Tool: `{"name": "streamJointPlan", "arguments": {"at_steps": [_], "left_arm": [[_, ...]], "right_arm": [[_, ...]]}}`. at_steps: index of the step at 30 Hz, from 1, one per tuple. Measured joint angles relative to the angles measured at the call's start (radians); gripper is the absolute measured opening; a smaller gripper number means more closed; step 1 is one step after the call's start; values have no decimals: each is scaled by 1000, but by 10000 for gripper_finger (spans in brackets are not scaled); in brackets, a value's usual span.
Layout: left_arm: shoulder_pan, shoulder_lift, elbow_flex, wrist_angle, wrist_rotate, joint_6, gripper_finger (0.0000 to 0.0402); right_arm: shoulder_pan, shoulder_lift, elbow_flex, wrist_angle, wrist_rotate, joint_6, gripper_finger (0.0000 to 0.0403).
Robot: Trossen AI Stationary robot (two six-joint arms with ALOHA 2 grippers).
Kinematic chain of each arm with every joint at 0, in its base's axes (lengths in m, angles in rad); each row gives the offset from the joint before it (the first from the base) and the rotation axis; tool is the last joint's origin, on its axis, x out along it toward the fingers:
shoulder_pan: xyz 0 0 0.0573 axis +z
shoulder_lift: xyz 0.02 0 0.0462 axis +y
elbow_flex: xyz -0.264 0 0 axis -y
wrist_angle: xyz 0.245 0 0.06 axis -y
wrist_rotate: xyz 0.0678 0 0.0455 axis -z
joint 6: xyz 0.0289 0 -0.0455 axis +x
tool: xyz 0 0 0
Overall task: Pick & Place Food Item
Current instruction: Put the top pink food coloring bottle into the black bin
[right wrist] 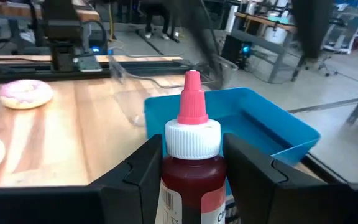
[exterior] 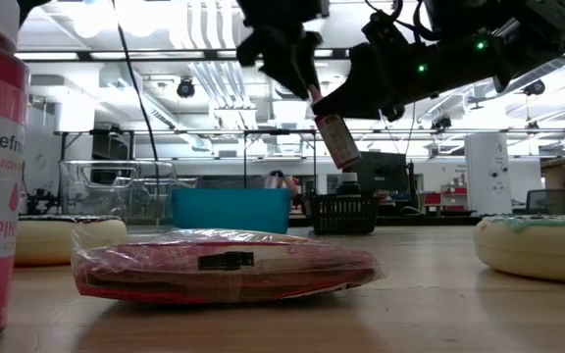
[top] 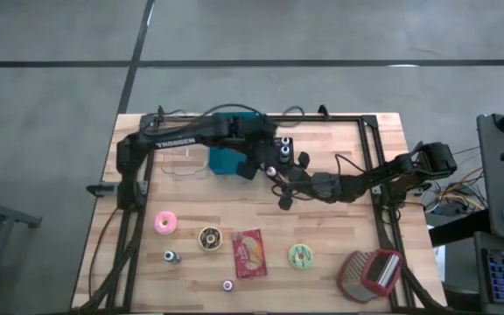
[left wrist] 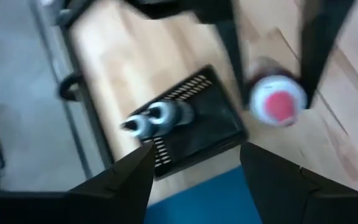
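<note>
Nearest the lens, right wrist view: a food-colouring bottle (right wrist: 191, 134), clamped at the shoulder between the two dark fingers of the right gripper (right wrist: 191, 171). The jaws are partly closed and snug on its body. You have it well above the table, near the middle.

Bottle: smooth plastic, dark red liquid, ribbed white collar, pink conical nozzle, printed label. The low view shows its long axis tilted, nozzle end up and base down.

Left gripper (left wrist: 194, 177): hangs just above and beside the nozzle end, fingers spread, nothing between them. From its wrist camera you look almost straight down on the bottle's cap end.

Key relation: the black mesh basket (left wrist: 197, 134) lies on the table just past the bottle, on the far side from the operator's edge and between the two grippers. It is rigid, with slotted walls, and two capped bottles (left wrist: 157, 117) already stand in one end. The right arm, being the holder, is the one placed to deliver.

Judgement: if the basket is the target, you need the bottle brought upright over the free end, clear of the standing pair.

A hard, glossy blue plastic bin (right wrist: 278, 127) sits beside the basket.
</note>
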Motion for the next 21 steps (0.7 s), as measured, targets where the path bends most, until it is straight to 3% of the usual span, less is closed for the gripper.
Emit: {"name": "streamJointPlan", "arguments": {"at_steps": [9,12,21], "left_arm": [[12,-216,-5,42,6,-229,239],[14,-293,-43,89,60,-291,239],[15,-501,-376,296,100,-314,239]], "right_arm": [[-14,0,0,45,11,73,144],[-24,0,0,78,36,87,144],[-74,0,0,253,34,94,150]]}}
